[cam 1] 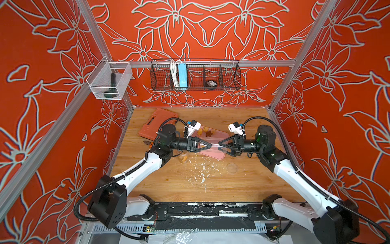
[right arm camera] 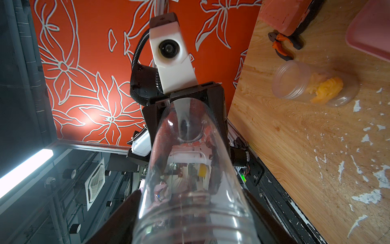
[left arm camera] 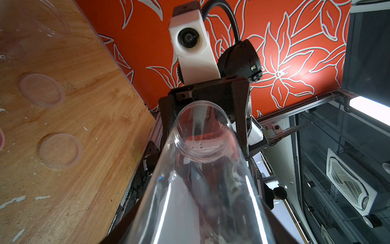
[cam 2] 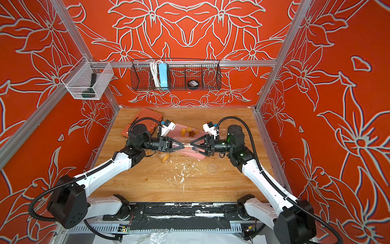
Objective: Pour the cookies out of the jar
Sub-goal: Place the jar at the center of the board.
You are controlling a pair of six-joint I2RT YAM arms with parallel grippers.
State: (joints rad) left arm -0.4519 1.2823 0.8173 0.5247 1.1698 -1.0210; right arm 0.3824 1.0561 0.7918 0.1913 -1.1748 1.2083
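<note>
**Clear jar held level between two grippers**

The jar (left arm camera: 190, 200) is clamped by the partly open left gripper (cam 1: 207, 145). The right gripper (cam 1: 221, 145) is set around its threaded end, but contact cannot be told. Cookies (cam 1: 204, 132) are seen on the pink tray (cam 1: 215, 156), just behind the grippers. More are seen in a second jar (right arm camera: 312, 84), lying beside the left arm. White crumbs (cam 1: 202, 171) are scattered toward the table's near edge.

Wooden worktop (cam 1: 164, 186), scattered mid-surface with white flecks (cam 1: 202, 171). Far left: orange tool case (cam 1: 156, 122), with orange-handled pliers (right arm camera: 281, 45) just beside its near edge. Centre: pink tray (cam 1: 211, 154). Near the tray lie a tipped jar (right arm camera: 306, 84) holding orange cookies (right arm camera: 326, 89) and two clear round lids (left arm camera: 60, 150).
</note>
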